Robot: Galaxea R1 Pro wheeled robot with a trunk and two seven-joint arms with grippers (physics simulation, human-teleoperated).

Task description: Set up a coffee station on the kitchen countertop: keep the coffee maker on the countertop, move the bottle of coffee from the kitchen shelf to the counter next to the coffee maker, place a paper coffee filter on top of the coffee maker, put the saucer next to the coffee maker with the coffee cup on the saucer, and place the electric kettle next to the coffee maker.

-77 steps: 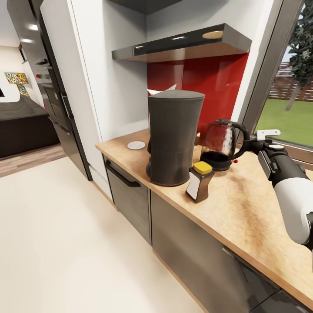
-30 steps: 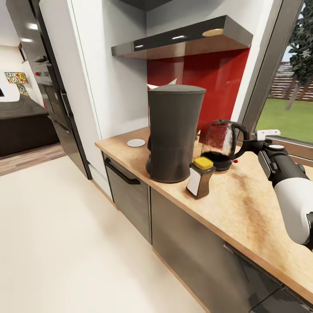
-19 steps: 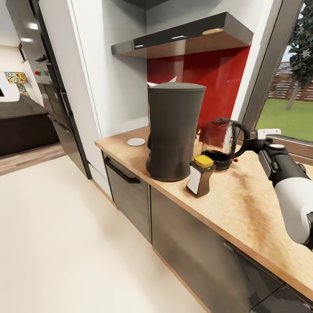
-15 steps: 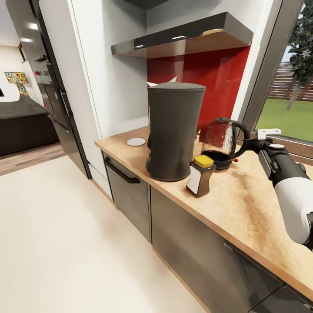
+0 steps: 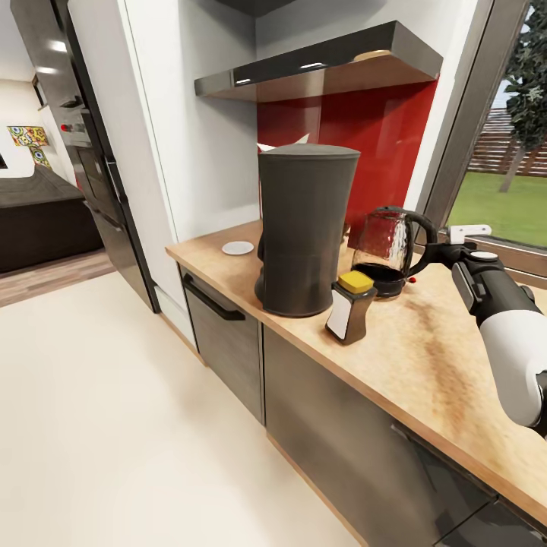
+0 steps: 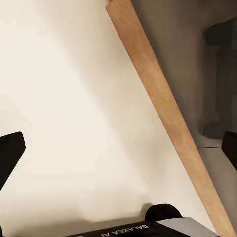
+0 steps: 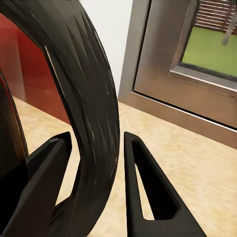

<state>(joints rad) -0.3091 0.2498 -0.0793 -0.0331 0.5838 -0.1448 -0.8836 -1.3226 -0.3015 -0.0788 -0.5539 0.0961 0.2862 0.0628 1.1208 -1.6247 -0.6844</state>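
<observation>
- On the countertop (image 5: 425, 357), the kettle (image 5: 384, 254) stands just beside the coffee maker (image 5: 304, 228).
- Right gripper (image 7: 96, 163) straddles its handle (image 7: 84, 98); grasp looks loose.
- Pulling away carelessly could snag the handle and tip the kettle.
- Left gripper (image 6: 118, 158) hangs spread, empty.

A cream floor (image 5: 114, 425) spreads across the kitchen, changing to wood planks (image 5: 45, 281) toward the far room, where a dark low unit (image 5: 38, 216) stands below a colourful wall picture (image 5: 29, 138). A tall dark appliance column (image 5: 91, 152) adjoins a white wall panel (image 5: 175, 137). A red splashback (image 5: 372, 144) glows behind the worktop. Grey cabinet fronts (image 5: 228, 342) carry a black bar handle (image 5: 213, 304). At the right, a grey-framed window (image 5: 471, 114) shows green lawn (image 5: 505, 209) and a slatted fence (image 5: 509, 144).
</observation>
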